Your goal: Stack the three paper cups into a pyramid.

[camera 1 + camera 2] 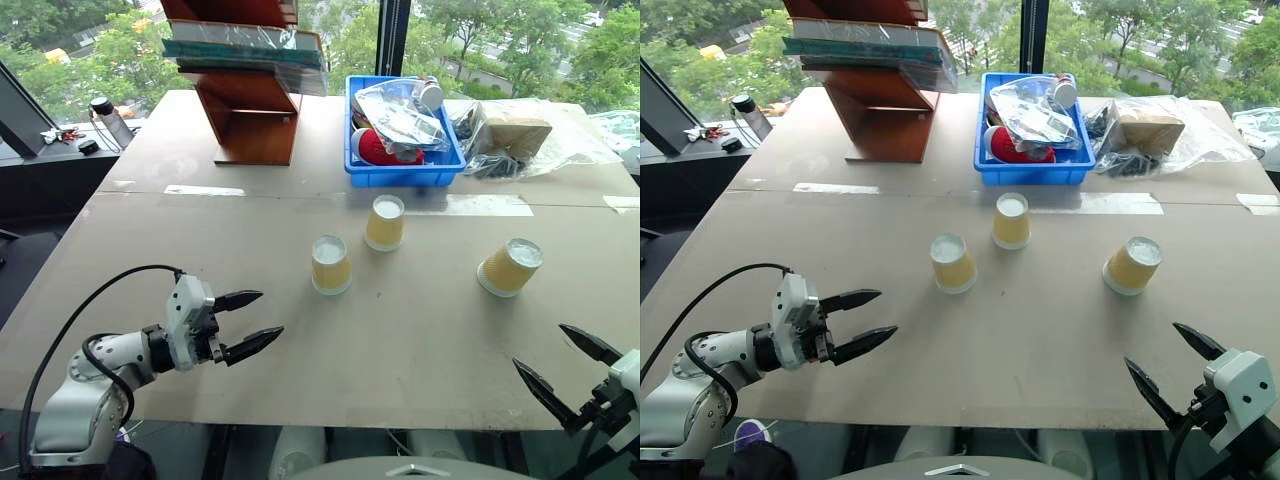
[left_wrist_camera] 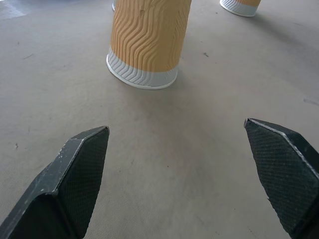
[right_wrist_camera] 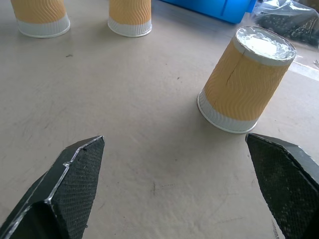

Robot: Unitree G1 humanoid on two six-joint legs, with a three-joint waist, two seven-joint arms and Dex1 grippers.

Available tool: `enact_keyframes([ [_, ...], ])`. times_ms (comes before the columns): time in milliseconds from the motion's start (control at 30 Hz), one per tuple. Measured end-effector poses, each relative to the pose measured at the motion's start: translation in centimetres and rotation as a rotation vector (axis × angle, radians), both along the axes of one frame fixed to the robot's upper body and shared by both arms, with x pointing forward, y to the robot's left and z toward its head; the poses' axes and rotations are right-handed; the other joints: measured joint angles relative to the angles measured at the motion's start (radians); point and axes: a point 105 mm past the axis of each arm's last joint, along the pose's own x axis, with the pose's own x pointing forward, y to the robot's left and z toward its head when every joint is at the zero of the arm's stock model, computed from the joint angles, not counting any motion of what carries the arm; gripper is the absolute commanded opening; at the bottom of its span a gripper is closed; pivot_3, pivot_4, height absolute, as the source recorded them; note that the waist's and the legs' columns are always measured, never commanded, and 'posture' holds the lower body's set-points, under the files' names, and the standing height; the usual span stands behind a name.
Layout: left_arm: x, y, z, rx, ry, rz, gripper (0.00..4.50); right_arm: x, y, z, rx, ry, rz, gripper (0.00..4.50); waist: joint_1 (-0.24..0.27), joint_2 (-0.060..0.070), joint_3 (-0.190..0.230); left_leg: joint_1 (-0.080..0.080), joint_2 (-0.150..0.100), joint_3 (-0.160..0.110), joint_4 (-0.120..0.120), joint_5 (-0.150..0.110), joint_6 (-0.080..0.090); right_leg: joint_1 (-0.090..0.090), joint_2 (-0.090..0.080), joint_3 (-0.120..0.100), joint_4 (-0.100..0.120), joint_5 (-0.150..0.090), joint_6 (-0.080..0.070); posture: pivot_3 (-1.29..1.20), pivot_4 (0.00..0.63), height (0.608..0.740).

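Three yellow-orange paper cups stand upside down and apart on the brown table. The left cup (image 1: 331, 264) is nearest my left gripper (image 1: 252, 321), which hovers open to its left with nothing between its fingers; that cup (image 2: 147, 42) rises just beyond the fingertips in the left wrist view. The middle cup (image 1: 385, 222) stands farther back, near the blue bin. The right cup (image 1: 510, 266) is ahead of my right gripper (image 1: 568, 369), open and empty at the table's front right edge. All three cups also show in the right wrist view, the right cup (image 3: 246, 82) closest.
A blue bin (image 1: 400, 172) with plastic-wrapped items sits at the back centre. A wooden stand (image 1: 250, 110) with stacked books is at the back left. A plastic-wrapped box (image 1: 515, 133) lies at the back right. The table's front edge (image 1: 350, 420) runs just below both grippers.
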Motion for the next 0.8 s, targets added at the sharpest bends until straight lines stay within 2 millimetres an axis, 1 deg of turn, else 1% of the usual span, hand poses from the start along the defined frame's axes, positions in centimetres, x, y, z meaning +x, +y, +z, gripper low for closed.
enact_keyframes([
  [33, 0.0, 0.0, 0.0, 0.0, 0.0, 0.0, 4.46, 0.0, 0.0, 0.0, 0.0, 0.0, 0.0, 4.5, 0.0, 0.0, 0.0, 0.0, 0.0, 0.0, 0.0, 0.0, 0.0, 0.0, 0.0, 0.0, 0.0, 0.0, 0.0, 0.0, 0.15, 0.74],
  [67, 0.0, 0.0, 0.0, 0.0, 0.0, -0.007, 4.46, 0.6, -0.1, 0.1, 0.0, -0.008, -0.036, 4.5, -0.001, 0.0, 0.0, 0.0, 0.0, 0.0, 0.0, 0.0, 0.0, 0.0, 0.0, 0.0, 0.0, 0.0, 0.0, 0.0, 0.15, 0.74],
  [133, 0.0, -0.7, 0.3, -0.007, -0.009, -0.058, 4.46, 2.5, -0.2, 0.7, 0.029, -0.052, -0.142, 4.5, -0.005, -0.002, 0.0, 0.001, 0.001, 0.001, 0.0, 0.0, 0.0, 0.0, 0.001, 0.0, 0.0, 0.0, 0.0, 0.0, 0.15, 0.74],
  [200, -0.2, -1.3, 0.8, -0.012, -0.028, -0.108, 4.46, 3.7, 0.4, 1.4, 0.063, -0.086, -0.193, 4.5, -0.005, -0.001, 0.0, 0.001, 0.0, 0.001, 0.0, 0.0, 0.0, -0.001, 0.0, 0.001, 0.001, 0.0, -0.001, 0.0, 0.15, 0.74],
  [300, 0.0, -1.6, 1.3, -0.02, -0.046, -0.125, 4.46, 4.1, 0.7, 1.3, 0.052, -0.08, -0.226, 4.5, 0.001, -0.001, 0.001, -0.001, 0.0, 0.0, 0.0, 0.0, 0.0, -0.001, 0.001, 0.001, 0.001, 0.0, 0.0, 0.0, 0.15, 0.74],
  [367, 0.4, -1.6, 1.7, -0.02, -0.062, -0.117, 4.46, 4.1, 1.0, 1.0, 0.042, -0.071, -0.213, 4.5, 0.007, -0.001, 0.001, -0.001, 0.0, 0.0, 0.0, 0.0, 0.0, -0.001, 0.001, 0.0, 0.001, 0.0, 0.0, 0.0, 0.15, 0.74],
  [400, 0.9, -1.8, 2.0, -0.027, -0.08, -0.102, 4.46, 3.9, 1.7, 1.0, 0.044, -0.071, -0.158, 4.5, 0.01, 0.0, 0.001, -0.001, -0.001, 0.0, 0.0, 0.0, 0.0, -0.001, 0.002, 0.0, 0.0, 0.0, 0.0, 0.0, 0.15, 0.74],
  [433, 1.4, -1.9, 2.4, -0.036, -0.106, -0.084, 4.46, 3.4, 2.9, 0.9, 0.055, -0.068, -0.065, 4.5, 0.012, 0.0, 0.001, -0.001, -0.001, 0.0, 0.0, 0.0, 0.0, -0.001, 0.002, 0.0, 0.0, 0.0, 0.001, 0.0, 0.15, 0.74],
  [467, 1.7, -2.0, 2.7, -0.04, -0.12, -0.071, 4.46, 3.0, 3.8, 1.0, 0.072, -0.072, -0.003, 4.5, 0.011, 0.0, 0.001, -0.001, -0.001, 0.0, 0.0, 0.0, 0.0, -0.001, 0.003, 0.0, 0.0, 0.0, 0.001, 0.0, 0.15, 0.74],
  [567, 2.8, -2.4, 3.1, -0.035, -0.124, -0.045, 4.46, 1.0, 5.6, 1.1, 0.081, -0.045, 0.204, 4.5, 0.014, -0.001, 0.002, -0.001, -0.001, 0.0, 0.0, 0.0, 0.0, 0.0, 0.003, -0.001, 0.0, 0.0, 0.001, 0.0, 0.15, 0.74],
  [633, 4.0, -3.3, 3.7, -0.036, -0.112, -0.042, 4.46, -0.3, 6.7, 1.5, 0.069, -0.027, 0.36, 4.5, 0.013, -0.003, 0.003, 0.0, -0.001, -0.001, 0.001, 0.0, 0.0, 0.001, 0.004, -0.001, 0.0, 0.0, 0.001, 0.0, 0.15, 0.74],
  [700, 4.9, -4.2, 4.4, -0.029, -0.109, -0.054, 4.46, -0.6, 7.0, 2.1, 0.055, -0.034, 0.445, 4.5, 0.011, -0.005, 0.003, 0.0, -0.001, -0.001, 0.004, 0.0, 0.0, 0.002, 0.005, 0.0, 0.001, 0.0, 0.001, 0.0, 0.15, 0.74],
  [800, 6.3, -5.4, 4.9, -0.004, -0.112, -0.088, 4.46, -0.7, 6.8, 2.7, 0.034, -0.031, 0.505, 4.5, 0.011, -0.005, 0.003, 0.0, -0.002, -0.001, 0.005, 0.0, 0.0, 0.002, 0.006, 0.0, 0.002, 0.0, 0.001, 0.0, 0.15, 0.74],
])
